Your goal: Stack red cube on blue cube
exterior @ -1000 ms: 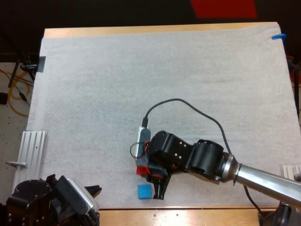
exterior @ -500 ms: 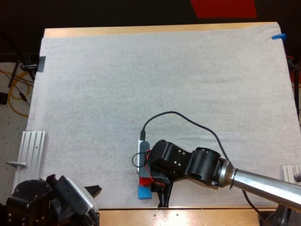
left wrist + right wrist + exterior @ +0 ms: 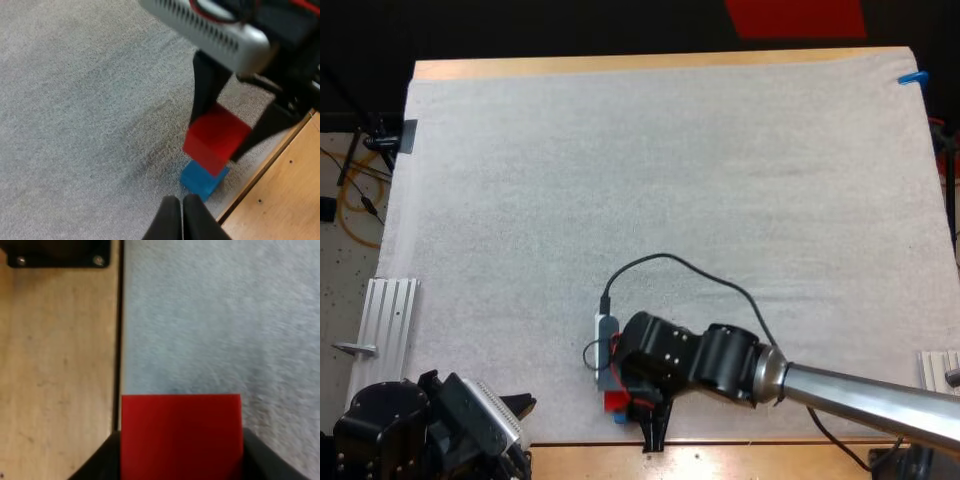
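Note:
My right gripper [image 3: 635,420] is shut on the red cube [image 3: 615,402] close to the mat's front edge. In the left wrist view its two black fingers press the red cube [image 3: 215,137] from both sides, right over the blue cube [image 3: 202,180], which peeks out below, slightly offset. I cannot tell whether the cubes touch. A sliver of the blue cube [image 3: 621,418] shows under the red one. The red cube [image 3: 181,435] sits between my right gripper [image 3: 181,455] fingers. My left gripper [image 3: 177,215] is shut on nothing, short of the cubes, and rests at the lower left [image 3: 518,405].
The wooden table edge [image 3: 280,200] runs just beside the blue cube. A black part of my left arm, with screws [image 3: 55,252], hangs over the wood beyond the mat's edge. An aluminium rail [image 3: 385,315] lies off the mat's left side.
My right gripper carried the red cube left and toward the front edge, from beside the blue cube to over it, so most of the blue cube is now covered. The left arm stayed still.

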Action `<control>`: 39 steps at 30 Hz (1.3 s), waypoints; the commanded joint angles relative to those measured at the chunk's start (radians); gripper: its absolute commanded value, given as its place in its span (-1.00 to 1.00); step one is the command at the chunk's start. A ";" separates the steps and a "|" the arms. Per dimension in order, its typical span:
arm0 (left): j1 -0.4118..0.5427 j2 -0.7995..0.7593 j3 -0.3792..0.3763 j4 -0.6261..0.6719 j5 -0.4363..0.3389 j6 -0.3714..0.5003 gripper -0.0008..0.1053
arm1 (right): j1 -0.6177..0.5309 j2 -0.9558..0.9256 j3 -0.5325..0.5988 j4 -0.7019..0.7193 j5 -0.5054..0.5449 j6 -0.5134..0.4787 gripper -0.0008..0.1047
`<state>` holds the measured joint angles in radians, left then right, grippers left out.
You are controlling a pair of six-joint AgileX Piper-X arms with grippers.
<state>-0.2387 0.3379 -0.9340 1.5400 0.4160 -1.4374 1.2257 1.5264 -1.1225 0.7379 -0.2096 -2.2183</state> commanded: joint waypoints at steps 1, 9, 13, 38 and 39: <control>-0.002 -0.002 -0.007 0.004 0.009 0.006 -0.98 | 0.008 0.008 -0.003 -0.012 0.006 0.008 -0.43; -0.002 -0.002 -0.007 0.004 0.009 0.006 -0.98 | 0.014 0.066 -0.003 -0.013 0.033 0.020 -0.43; -0.002 -0.002 -0.007 0.004 0.009 0.008 -0.98 | 0.014 0.082 -0.003 -0.015 0.033 0.022 -0.43; -0.002 -0.002 -0.007 0.004 0.009 0.033 -0.98 | 0.014 0.109 0.058 -0.086 0.041 0.025 -0.43; -0.002 -0.002 -0.007 0.004 0.009 0.033 -0.98 | 0.014 0.109 0.058 -0.086 0.041 0.025 -0.43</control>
<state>-0.2387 0.3379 -0.9340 1.5400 0.4160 -1.4079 1.2426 1.6399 -1.0645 0.6610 -0.1638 -2.1986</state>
